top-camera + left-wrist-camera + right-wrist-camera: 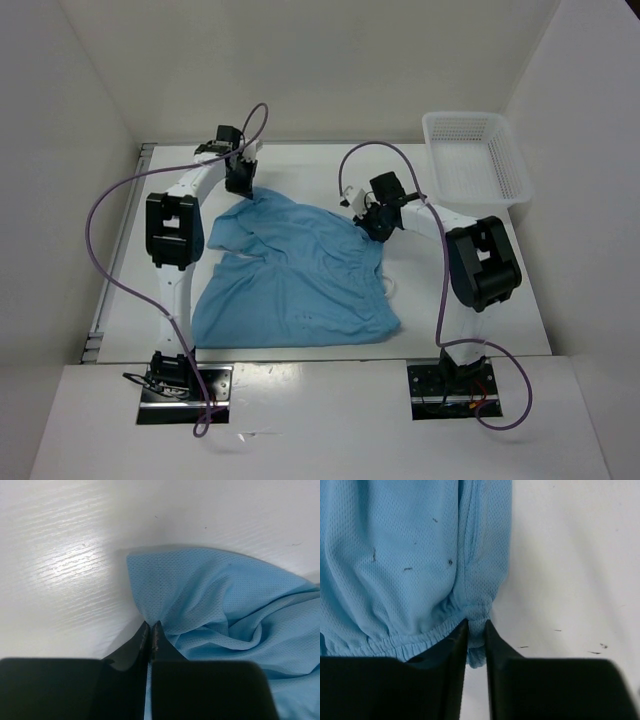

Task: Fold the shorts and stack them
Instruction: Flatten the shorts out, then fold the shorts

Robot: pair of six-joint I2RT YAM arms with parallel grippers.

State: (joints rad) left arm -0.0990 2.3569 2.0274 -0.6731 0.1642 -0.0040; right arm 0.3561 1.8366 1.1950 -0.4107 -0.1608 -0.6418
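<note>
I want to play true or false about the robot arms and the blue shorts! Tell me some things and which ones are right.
1. The shorts are light blue. True.
2. The shorts are inside the white basket. False: they lie crumpled on the table, and the basket stands apart at the far right.
3. The left fingers pinch an edge of the shorts. True.
4. The right fingers are wide open, up in the air. False: they squeeze the gathered waistband of the shorts.
</note>
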